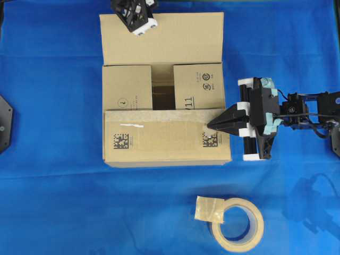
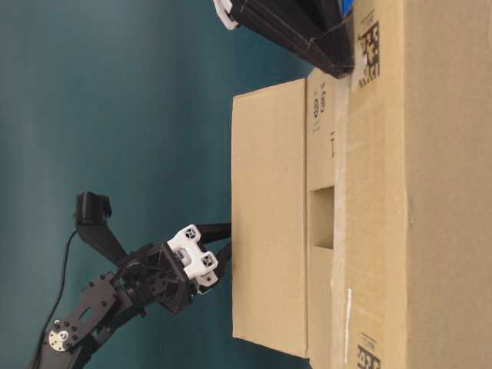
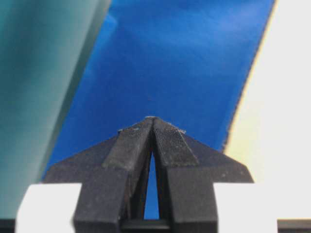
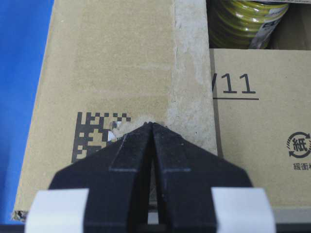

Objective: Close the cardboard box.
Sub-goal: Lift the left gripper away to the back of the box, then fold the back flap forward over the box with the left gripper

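My right gripper (image 1: 211,125) reaches in from the right side of the overhead view with its two black fingers pressed together into a point, holding nothing. That point rests over the near long flap of the cardboard box (image 1: 164,90), just beside a black square code (image 1: 210,139) printed at the flap's right end. In the right wrist view the clenched tip (image 4: 152,124) sits at the edge of that code (image 4: 95,133), next to a pale strip of old tape (image 4: 190,73) that runs along the flap's edge.

My left gripper (image 1: 139,18) hangs at the top of the overhead view, over the far long flap, which lies opened outward. Its fingers are also pinched together at the tip, as the left wrist view shows (image 3: 151,119), with only a thin slit behind the tip and nothing between them. From the table-level camera this gripper (image 2: 229,243) is touching or nearly touching the raised far flap.

The box sits in the middle of the blue cloth (image 1: 48,175). Its two short flaps are folded in, leaving a dark gap (image 1: 162,87) between them; the near long flap is folded over them. A yellow-green object (image 4: 245,22) shows through the gap.

A beige tape roll (image 1: 237,224) lies on the cloth in front of the box, apart from it.
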